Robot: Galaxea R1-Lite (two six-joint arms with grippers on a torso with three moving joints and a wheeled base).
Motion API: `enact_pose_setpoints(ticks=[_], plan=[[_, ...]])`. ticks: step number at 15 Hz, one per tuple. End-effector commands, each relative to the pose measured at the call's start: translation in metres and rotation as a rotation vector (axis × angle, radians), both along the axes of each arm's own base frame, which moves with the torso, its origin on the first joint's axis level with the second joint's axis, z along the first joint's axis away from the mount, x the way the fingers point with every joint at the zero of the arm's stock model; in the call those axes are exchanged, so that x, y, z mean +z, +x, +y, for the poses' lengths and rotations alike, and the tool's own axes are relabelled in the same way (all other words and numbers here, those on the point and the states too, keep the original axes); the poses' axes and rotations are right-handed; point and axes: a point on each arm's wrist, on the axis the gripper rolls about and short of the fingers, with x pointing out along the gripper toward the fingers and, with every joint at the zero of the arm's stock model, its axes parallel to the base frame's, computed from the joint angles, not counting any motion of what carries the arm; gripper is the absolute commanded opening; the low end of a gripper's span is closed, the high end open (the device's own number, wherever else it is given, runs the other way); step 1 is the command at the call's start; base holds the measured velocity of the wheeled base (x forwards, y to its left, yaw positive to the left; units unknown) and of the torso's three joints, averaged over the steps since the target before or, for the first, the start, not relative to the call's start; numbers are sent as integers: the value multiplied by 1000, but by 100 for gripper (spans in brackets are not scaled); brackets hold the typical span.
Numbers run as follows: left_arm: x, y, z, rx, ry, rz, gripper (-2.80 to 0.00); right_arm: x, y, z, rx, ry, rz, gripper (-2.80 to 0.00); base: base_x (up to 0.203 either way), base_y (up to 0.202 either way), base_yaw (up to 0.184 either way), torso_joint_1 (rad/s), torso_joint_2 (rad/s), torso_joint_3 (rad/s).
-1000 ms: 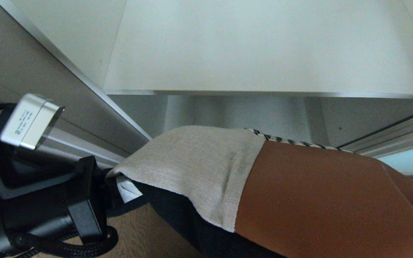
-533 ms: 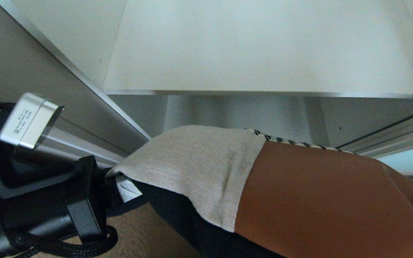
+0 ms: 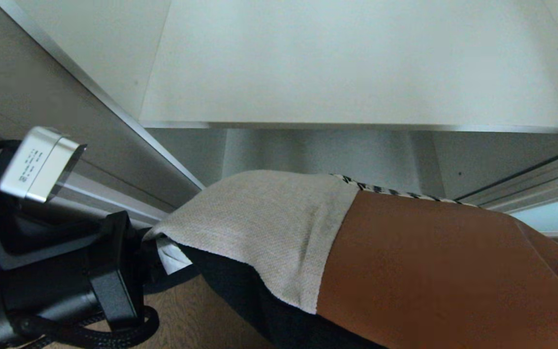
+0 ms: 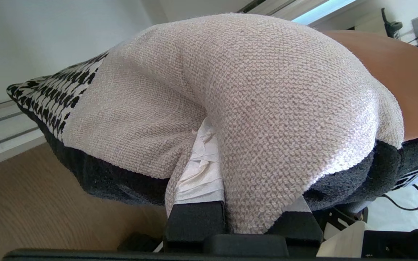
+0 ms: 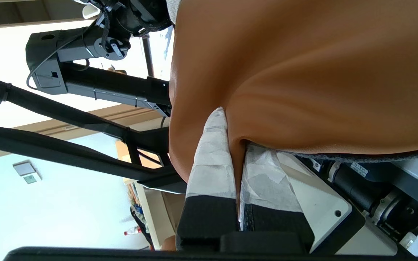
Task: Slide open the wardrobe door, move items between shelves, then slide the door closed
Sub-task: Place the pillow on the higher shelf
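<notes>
While no writing was legible, both the left gripper (image 4: 227, 203) and right gripper (image 5: 236, 181) pinched the cushion (image 3: 356, 252) before a white shelf (image 3: 356, 72) above wood flooring (image 4: 31, 195).

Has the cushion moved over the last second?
No. The cushion sits in the same place against the shelf edge, held by the left gripper and right gripper.

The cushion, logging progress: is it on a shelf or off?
Off: cushion hangs before the shelf, pinched by left gripper and right gripper.
</notes>
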Motion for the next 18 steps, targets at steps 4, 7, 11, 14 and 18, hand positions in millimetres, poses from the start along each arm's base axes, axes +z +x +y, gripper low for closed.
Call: enact_pose_setpoints(ticks=[4, 7, 11, 14, 18], plan=[[1, 0, 0, -3, -5, -3, -280, 1, 0, 0, -1, 3, 2, -280, -69, 0, 1, 3, 1, 1], [1, 0, 0, -3, -4, -2, -280, 1, -1, -1, -3, 4, -1, -280, -198, 0, 1, 1, 1, 5], [1, -1, 0, -3, -5, -3, -280, 1, -2, -1, -3, 5, -2, -280, -197, 0, 0, 2, 4, 3], [0, 0, 0, -3, -2, 1, -280, 1, -2, -1, -2, 6, -3, -280, -101, 0, 1, -3, 2, 2], [-1, 2, -1, -2, 0, 10, -280, 1, -2, -2, -6, 7, -3, -280, 0, 0, 0, 0, 0, 0]])
